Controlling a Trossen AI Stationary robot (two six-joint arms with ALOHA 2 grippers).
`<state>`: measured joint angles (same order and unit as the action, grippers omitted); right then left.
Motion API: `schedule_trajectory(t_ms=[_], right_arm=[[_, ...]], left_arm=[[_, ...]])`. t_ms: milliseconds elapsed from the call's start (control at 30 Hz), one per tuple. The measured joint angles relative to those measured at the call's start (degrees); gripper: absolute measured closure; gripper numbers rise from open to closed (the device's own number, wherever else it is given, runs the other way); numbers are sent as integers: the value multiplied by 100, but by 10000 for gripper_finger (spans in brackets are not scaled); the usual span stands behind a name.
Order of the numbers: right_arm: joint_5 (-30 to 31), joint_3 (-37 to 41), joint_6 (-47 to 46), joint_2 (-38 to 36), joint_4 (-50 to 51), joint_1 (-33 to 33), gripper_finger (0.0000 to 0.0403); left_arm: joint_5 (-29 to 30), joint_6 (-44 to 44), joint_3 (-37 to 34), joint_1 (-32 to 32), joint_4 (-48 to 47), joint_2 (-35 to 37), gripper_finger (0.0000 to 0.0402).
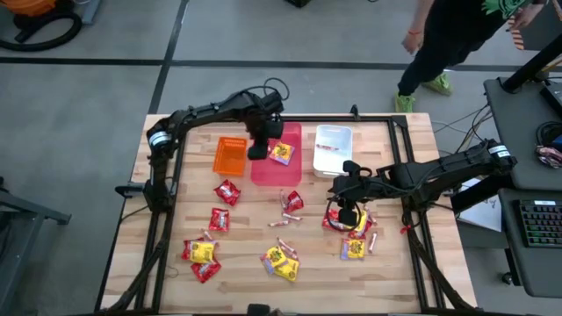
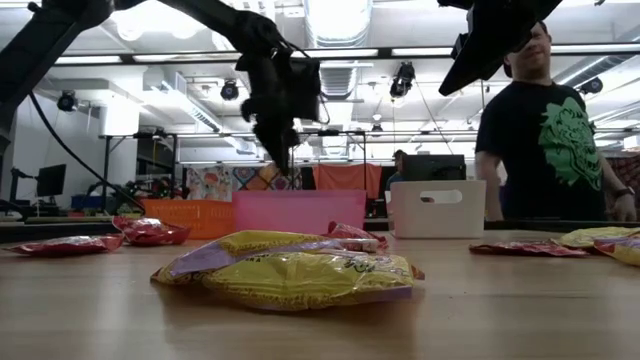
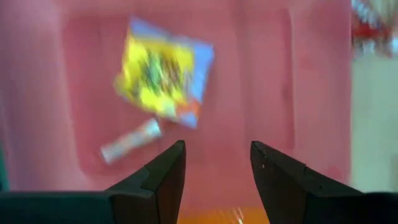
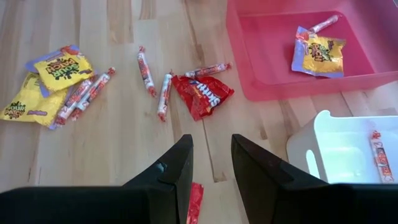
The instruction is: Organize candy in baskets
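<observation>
The pink basket [image 1: 263, 167] holds a yellow packet [image 3: 165, 74] and a wrapped stick [image 3: 130, 140]. The orange basket [image 1: 230, 155] stands to its left and the white basket [image 1: 332, 149] to its right, with a stick [image 4: 379, 155] lying in it. My left gripper [image 1: 257, 151] hangs open above the pink basket's left edge, pointing down, with nothing between its fingers [image 3: 168, 174]. My right gripper [image 1: 345, 215] is open above the table's right part. Red packets [image 1: 227, 191], yellow packets [image 1: 283, 261] and sticks [image 1: 290, 206] lie loose on the wood.
A person [image 2: 540, 120] stands beyond the table's far right. Below the right gripper lie a red packet [image 4: 202, 93] and several sticks [image 4: 146, 71], and more candy [image 1: 355, 246] lies by the right edge. Bare wood shows between the candy groups.
</observation>
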<state>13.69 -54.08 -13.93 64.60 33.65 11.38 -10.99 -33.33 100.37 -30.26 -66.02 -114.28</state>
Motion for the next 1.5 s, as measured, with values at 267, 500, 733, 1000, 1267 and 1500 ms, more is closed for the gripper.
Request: schedule_trajectory(t_ms=[267, 500, 733, 1000, 1267, 1500], right_arm=[[16, 36, 34, 0, -1, 0, 298], [30, 98, 250, 1, 76, 0, 298], [31, 98, 388, 0, 113, 8, 298], [31, 105, 603, 0, 189, 11, 298], [31, 107, 636, 0, 232, 11, 298], [31, 107, 647, 0, 224, 11, 298]], left_arm=[[342, 4473, -483, -8, 1534, -90, 238], [1810, 5085, -541, -9, 1746, -85, 238], [2099, 5880, -550, 48, 1750, -305, 238], [2097, 6075, -550, 136, 1736, -770, 238], [2102, 6089, -554, 136, 1743, -1021, 238], [2134, 5982, -548, 138, 1777, -1120, 250]])
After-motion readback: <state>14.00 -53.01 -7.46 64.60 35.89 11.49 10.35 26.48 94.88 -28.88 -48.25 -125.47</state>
